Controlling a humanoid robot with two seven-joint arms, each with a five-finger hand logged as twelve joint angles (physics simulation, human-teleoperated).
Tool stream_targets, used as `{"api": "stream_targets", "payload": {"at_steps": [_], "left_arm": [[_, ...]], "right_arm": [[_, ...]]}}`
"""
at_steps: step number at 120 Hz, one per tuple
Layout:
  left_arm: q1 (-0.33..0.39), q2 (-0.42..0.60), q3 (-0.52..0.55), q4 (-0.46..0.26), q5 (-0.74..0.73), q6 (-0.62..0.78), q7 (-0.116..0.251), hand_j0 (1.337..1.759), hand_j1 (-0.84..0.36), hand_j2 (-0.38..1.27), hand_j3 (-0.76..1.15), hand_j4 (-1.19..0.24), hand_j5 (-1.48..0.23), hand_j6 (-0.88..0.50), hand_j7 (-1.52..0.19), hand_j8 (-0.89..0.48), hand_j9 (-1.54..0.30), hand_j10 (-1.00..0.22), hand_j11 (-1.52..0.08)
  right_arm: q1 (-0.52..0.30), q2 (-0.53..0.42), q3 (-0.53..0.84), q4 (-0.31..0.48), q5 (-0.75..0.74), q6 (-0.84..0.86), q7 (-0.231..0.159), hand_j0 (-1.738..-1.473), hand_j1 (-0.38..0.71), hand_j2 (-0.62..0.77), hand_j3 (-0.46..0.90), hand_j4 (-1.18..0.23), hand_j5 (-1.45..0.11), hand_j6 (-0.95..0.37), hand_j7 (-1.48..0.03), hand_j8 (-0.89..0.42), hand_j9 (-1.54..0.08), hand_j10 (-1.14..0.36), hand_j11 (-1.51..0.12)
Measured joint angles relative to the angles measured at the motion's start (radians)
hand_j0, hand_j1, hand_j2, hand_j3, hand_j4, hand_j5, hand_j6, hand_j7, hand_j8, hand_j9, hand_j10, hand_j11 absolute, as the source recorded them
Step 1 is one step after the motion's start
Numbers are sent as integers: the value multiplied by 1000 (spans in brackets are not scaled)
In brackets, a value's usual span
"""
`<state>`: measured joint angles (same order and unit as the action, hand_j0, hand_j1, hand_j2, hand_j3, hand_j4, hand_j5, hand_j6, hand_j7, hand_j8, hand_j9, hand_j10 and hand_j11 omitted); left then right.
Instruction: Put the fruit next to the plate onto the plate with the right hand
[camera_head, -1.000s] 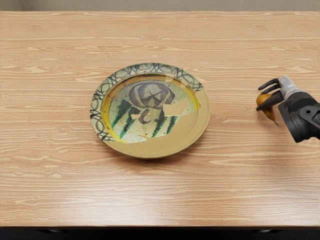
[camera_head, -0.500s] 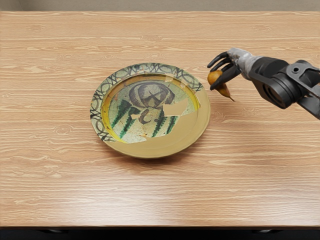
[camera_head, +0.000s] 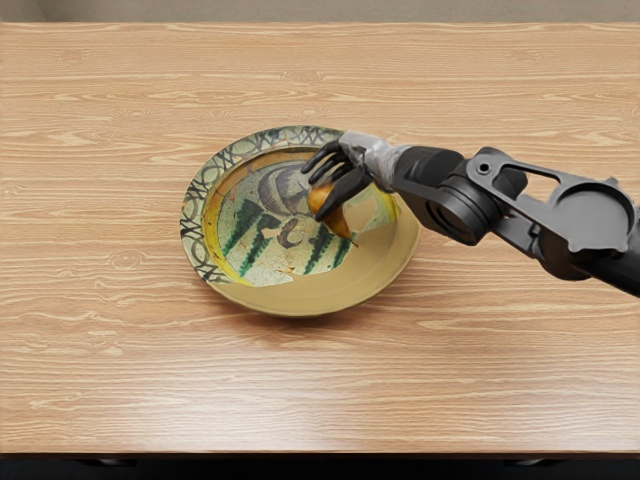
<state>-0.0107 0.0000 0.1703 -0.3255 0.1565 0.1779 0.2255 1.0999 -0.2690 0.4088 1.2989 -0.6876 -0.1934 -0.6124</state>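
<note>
Wood-grain table (camera_head: 100, 380) all across, patterned plate (camera_head: 212, 180) at centre. Reaching in from the right, right hand (camera_head: 338, 178) over the plate's inner right side. Clamped around a small orange fruit (camera_head: 322, 200), dark fingers (camera_head: 324, 158) curled across its top and front, tapered end poking out below. Looks light, firm, smooth-skinned, likely to roll once freed. Best gripped round the fat middle, as now. Hovering over or grazing the plate? Cannot tell. Worth a low, gentle release, judging by that rounded shape.
</note>
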Motion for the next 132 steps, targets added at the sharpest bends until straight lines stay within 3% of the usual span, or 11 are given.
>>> {"api": "stream_targets", "payload": {"at_steps": [10,18,32,41,60,76,91,132], "left_arm": [[0,0,0,0,0,0,0,1658,324,4,0,-20,-27,-20,-27,-20,-27,-20,-27],[0,0,0,0,0,0,0,1658,324,4,0,-20,-26,-20,-27,-20,-27,-20,-27],[0,0,0,0,0,0,0,1658,325,4,0,-20,-26,-20,-26,-20,-26,-20,-26],[0,0,0,0,0,0,0,1658,325,4,0,-20,-26,-20,-26,-20,-26,-20,-26],[5,0,0,-1,0,0,0,1658,325,4,0,-20,-26,-20,-26,-20,-26,-20,-26],[2,0,0,0,0,0,0,1658,324,4,0,-20,-26,-20,-26,-20,-26,-20,-27],[5,0,1,0,0,0,0,1658,324,4,0,-20,-26,-20,-27,-20,-27,-20,-27],[0,0,0,0,-1,0,0,1658,324,4,0,-20,-26,-20,-26,-20,-26,-20,-26]], "right_arm": [[-8,15,20,0,4,25,1,-1658,48,272,0,-369,-504,-326,-489,-273,-489,-341,-473],[-49,8,123,0,58,177,1,-1658,-62,197,0,-266,-363,-236,-353,-197,-353,-246,-341],[-177,-21,310,0,210,537,1,-1658,-187,111,0,-150,-205,-133,-199,-111,-199,-139,-192],[-274,-36,407,0,281,674,1,-1658,-237,77,0,-104,-142,-93,-138,-77,-138,-96,-133],[-543,-57,739,0,335,776,2,-1658,-298,36,0,-48,-65,-42,-64,-35,-64,-44,-61],[-680,-136,898,0,421,796,2,-1658,-323,19,0,-25,-34,-21,-33,-18,-33,-23,-32],[-761,-210,994,-1,492,802,2,-1658,-335,11,0,-13,-18,-11,-18,-9,-18,-12,-17],[-885,-348,1115,-33,618,804,2,-1658,-347,3,0,-1,-3,0,-3,0,-3,-1,-3]]}}
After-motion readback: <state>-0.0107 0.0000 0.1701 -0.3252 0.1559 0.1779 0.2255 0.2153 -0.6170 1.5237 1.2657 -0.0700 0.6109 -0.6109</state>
